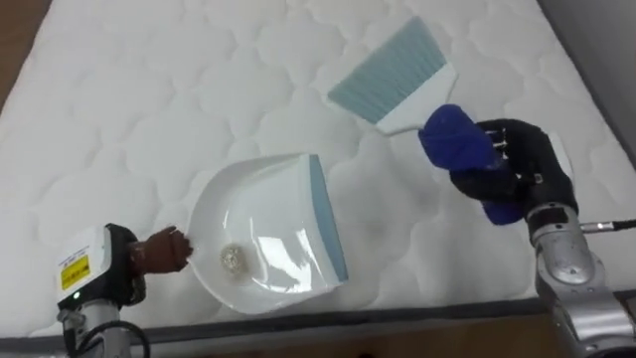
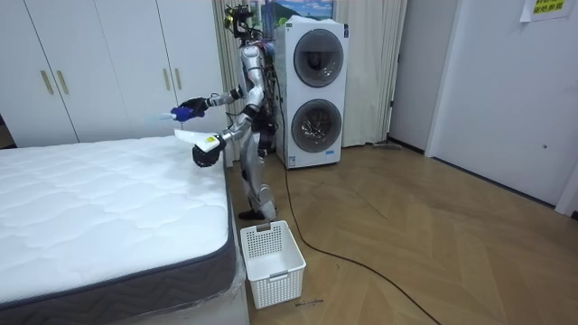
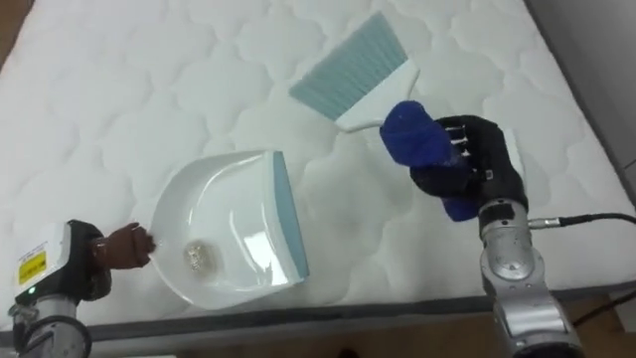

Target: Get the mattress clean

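A white dustpan [image 1: 263, 234] with a pale blue lip hangs just above the white quilted mattress [image 1: 179, 89]. A small crumpled scrap [image 1: 233, 260] lies inside it. My left hand [image 1: 159, 253] is shut on the dustpan at the lower left. My right hand [image 1: 507, 164] is opening on the blue handle [image 1: 455, 139] of a hand brush. The brush's white head and pale blue bristles [image 1: 390, 75] point up and left, above the mattress. In the room view I stand at the bed's far corner with both arms out over the mattress [image 2: 99, 208].
A white slatted basket [image 2: 271, 262] stands on the wooden floor by the bed's corner. Two stacked washing machines [image 2: 314, 90] are behind me, and white wardrobes [image 2: 99, 63] line the wall. The mattress's near edge [image 1: 328, 316] runs just below the dustpan.
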Controlling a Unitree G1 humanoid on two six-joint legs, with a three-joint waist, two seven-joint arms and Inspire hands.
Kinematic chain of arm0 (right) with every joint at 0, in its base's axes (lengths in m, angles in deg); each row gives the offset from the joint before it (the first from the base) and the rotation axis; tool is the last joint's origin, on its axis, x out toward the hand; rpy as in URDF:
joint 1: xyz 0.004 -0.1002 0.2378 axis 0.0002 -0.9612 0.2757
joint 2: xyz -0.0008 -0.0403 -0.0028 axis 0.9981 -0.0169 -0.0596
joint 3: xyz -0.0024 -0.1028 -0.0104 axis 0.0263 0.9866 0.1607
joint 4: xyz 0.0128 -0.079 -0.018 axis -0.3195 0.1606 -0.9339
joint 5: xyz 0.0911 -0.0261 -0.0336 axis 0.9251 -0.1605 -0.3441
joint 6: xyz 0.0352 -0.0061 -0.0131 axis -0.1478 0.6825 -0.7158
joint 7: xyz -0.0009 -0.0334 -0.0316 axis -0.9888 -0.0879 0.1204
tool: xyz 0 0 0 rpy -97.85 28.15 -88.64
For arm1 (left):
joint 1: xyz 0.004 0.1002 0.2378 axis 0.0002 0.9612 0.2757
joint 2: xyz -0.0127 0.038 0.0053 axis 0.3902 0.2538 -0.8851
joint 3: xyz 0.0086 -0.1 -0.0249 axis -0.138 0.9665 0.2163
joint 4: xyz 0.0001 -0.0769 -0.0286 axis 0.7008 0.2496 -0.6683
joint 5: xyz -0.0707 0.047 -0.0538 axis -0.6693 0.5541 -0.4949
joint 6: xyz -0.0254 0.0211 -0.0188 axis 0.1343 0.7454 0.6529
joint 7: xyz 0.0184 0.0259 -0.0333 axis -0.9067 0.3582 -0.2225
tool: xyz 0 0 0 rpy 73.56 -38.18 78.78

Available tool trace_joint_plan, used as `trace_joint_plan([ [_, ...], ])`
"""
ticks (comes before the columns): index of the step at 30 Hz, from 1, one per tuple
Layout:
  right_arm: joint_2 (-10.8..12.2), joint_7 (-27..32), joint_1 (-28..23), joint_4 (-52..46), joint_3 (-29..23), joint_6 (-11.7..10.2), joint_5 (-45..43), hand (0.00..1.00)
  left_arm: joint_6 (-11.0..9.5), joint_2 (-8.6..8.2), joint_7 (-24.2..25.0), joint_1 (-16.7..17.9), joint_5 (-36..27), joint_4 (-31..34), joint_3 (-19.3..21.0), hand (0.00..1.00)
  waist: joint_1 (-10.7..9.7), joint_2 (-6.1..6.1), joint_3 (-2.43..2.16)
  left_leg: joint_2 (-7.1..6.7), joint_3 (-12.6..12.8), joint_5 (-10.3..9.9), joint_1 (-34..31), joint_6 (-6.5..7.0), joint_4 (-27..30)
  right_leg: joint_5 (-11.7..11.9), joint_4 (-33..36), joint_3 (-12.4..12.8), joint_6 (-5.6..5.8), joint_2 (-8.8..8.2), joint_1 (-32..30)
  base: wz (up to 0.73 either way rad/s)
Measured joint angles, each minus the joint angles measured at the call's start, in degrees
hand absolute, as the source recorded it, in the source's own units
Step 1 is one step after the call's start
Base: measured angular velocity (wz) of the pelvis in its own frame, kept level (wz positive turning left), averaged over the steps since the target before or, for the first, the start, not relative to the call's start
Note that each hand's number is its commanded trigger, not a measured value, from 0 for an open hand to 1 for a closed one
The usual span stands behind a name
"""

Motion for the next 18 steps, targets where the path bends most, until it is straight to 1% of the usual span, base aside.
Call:
trace_joint_plan([
  [1, 0.00, 0.38, -0.39, -0.51, -0.09, -0.01, 0.18, 0.00, 0.05, -0.01, 0.08, 0.38, -0.01, 0.48, 0.09, 1.00, -0.02, 0.11, -0.07, 0.06, 0.00, 0.00, 0.17, -0.01, -0.07, -0.34, -0.05, -0.35, 0.15, -0.09, 0.41, 0.42],
  [2, 0.01, 1.50, -0.92, -1.23, -0.19, -0.10, 0.33, 0.00, 0.09, -0.07, 0.14, 0.88, -0.07, 1.46, 0.13, 1.00, -0.17, 0.33, -0.17, 0.26, 0.17, 0.00, 0.39, -0.01, -0.13, -0.85, -0.09, -1.66, 0.31, -0.45, 1.29, 0.54],
  [4, 0.48, 3.51, -1.41, -2.31, -0.46, -0.10, 0.31, 0.00, 0.13, -0.42, 1.03, 0.99, -0.48, 2.54, 0.12, 1.00, -0.82, 0.53, -0.16, 0.88, 2.12, 0.04, 1.06, -0.07, -0.13, -1.67, 0.23, -3.30, 0.64, -1.10, 2.71, 0.61],
  [5, 1.09, 4.89, -1.41, -3.11, -0.58, -0.11, 0.26, 0.00, 0.35, -1.00, 1.80, 1.09, -1.15, 2.86, 0.13, 1.00, -1.12, 0.74, -0.16, 1.16, 3.57, 0.08, 1.68, -0.07, -0.19, -2.48, 0.70, -4.50, 0.98, -1.73, 3.78, 0.64],
  [6, 1.72, 6.44, -1.41, -3.70, -0.65, -0.33, 0.17, 0.00, 0.57, -1.58, 2.71, 1.14, -1.33, 2.96, 0.12, 1.00, -1.42, 0.89, -0.15, 1.25, 4.50, 0.10, 2.46, -0.03, -0.25, -3.36, 1.23, -5.48, 1.45, -2.48, 4.91, 0.64],
  [7, 1.84, 7.02, -1.42, -3.93, -0.65, -0.36, 0.14, 0.00, 0.60, -1.74, 3.38, 1.19, -1.31, 3.12, 0.12, 1.00, -1.46, 0.95, -0.15, 1.43, 5.05, 0.10, 2.83, -0.03, -0.32, -3.68, 1.21, -5.84, 1.66, -2.72, 5.46, 0.59],
  [8, 1.93, 8.08, -1.52, -4.74, -0.65, -0.35, 0.02, 0.00, 0.78, -1.82, 4.47, 1.74, -1.25, 4.22, 0.12, 1.00, -1.41, 1.10, -0.18, 1.77, 5.59, 0.08, 3.27, -0.01, -0.52, -4.20, 1.20, -6.77, 2.07, -3.08, 6.38, 0.52],
  [9, 1.94, 9.13, -1.72, -5.83, -0.68, -0.42, 0.04, 0.00, 1.05, -1.82, 5.12, 2.71, -1.23, 5.98, 0.20, 1.00, -1.46, 1.26, -0.25, 1.73, 5.71, 0.08, 3.51, -0.01, -0.96, -4.39, 1.14, -8.08, 2.28, -3.56, 7.14, 0.48],
  [10, 1.94, 9.51, -1.73, -6.19, -0.71, -0.42, 0.04, 0.00, 1.14, -1.82, 5.47, 3.05, -1.24, 6.77, 0.31, 1.00, -1.44, 1.28, -0.25, 1.68, 5.80, 0.08, 3.64, -0.01, -1.18, -4.51, 1.18, -8.38, 2.44, -3.70, 7.41, 0.43],
  [11, 1.97, 10.13, -1.81, -6.58, -0.75, -0.42, 0.02, 0.00, 1.36, -1.82, 6.06, 3.40, -1.28, 7.44, 0.32, 1.00, -1.30, 1.42, -0.27, 1.62, 5.85, 0.11, 3.96, 0.02, -1.50, -4.66, 1.27, -9.27, 2.65, -3.96, 8.11, 0.35],
  [12, 2.15, 10.51, -1.88, -7.12, -0.74, -0.41, 0.02, 0.00, 1.51, -1.81, 6.30, 3.64, -1.32, 7.50, 0.39, 1.00, -1.07, 1.50, -0.37, 1.35, 5.80, 0.28, 4.34, 0.12, -2.04, -4.85, 1.27, -9.73, 2.97, -4.29, 8.66, 0.32],
  [13, 2.24, 10.78, -1.90, -7.38, -0.67, -0.41, 0.01, 0.00, 1.66, -1.81, 6.42, 3.72, -1.33, 7.50, 0.39, 1.00, -1.01, 1.54, -0.39, 1.18, 5.76, 0.45, 4.49, 0.23, -2.25, -4.92, 1.33, -9.95, 3.10, -4.47, 8.88, 0.30],
  [15, 2.51, 10.98, -2.08, -7.84, -0.67, -0.41, 0.14, 0.00, 1.81, -1.81, 7.61, 4.08, -2.08, 7.91, 0.53, 1.00, -1.11, 1.64, -0.46, 0.50, 5.59, 0.85, 5.37, 0.48, -3.17, -5.40, 1.71, -10.78, 3.90, -5.38, 10.08, 0.34],
  [16, 2.51, 11.06, -2.24, -8.14, -0.67, -0.38, 0.15, 0.00, 1.82, -1.81, 7.95, 4.39, -2.23, 8.62, 0.73, 1.00, -1.16, 1.65, -0.48, 0.38, 5.58, 0.86, 5.45, 0.50, -3.22, -5.56, 1.84, -10.69, 4.15, -5.53, 10.27, 0.34],
  [18, 2.51, 11.71, -3.35, -10.66, -0.74, -0.34, 0.18, 0.00, 1.88, -1.81, 8.34, 5.48, -2.20, 11.87, 1.42, 1.00, -1.22, 1.82, -0.48, -0.51, 4.14, 0.98, 6.16, 0.70, -3.83, -5.98, 1.95, -10.61, 4.88, -5.79, 11.24, 0.33],
])
